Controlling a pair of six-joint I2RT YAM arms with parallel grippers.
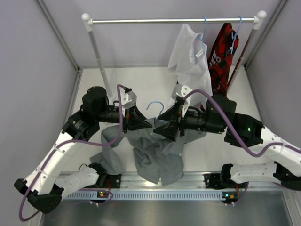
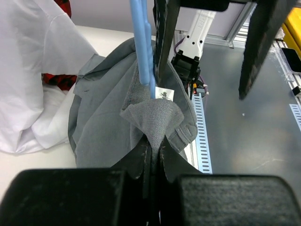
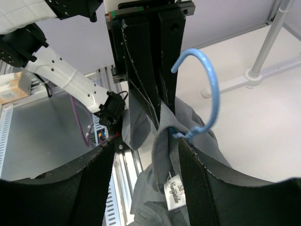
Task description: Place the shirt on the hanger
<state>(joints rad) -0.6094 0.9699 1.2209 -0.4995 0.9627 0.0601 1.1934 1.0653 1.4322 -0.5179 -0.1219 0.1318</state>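
At the middle of the near edge of the bench (image 1: 141, 80), the lower part of the grey shirt (image 1: 157, 157) is seen draped, one sleeve spread toward the near left corner. The upper part of the shirt is lifted off the bench between the two grippers, which are pointed at each other just beyond it.

The left gripper (image 1: 143, 121) is shown pressed together on a fold of the shirt's collar; in its wrist view the grey cloth is pinched between the fingers (image 2: 136, 165). The right gripper (image 1: 165, 128) is closing, with its fingers (image 3: 94, 188) about half open. The collar and the neck of the hanger (image 1: 156, 104) are framed between them, and no grip by the right gripper on either is seen yet.

The light-blue hanger is set upright in the collar opening, with its hook raised above the cloth and its lower part hidden inside the shirt. A small white label (image 3: 173, 194) is seen hanging from the collar below the hook.

Along the far edge a metal rail (image 1: 174, 20) is mounted on two posts. Toward the far right corner a white shirt (image 1: 188, 61) and a red-and-black shirt (image 1: 222, 54) are hung from it on blue hangers.
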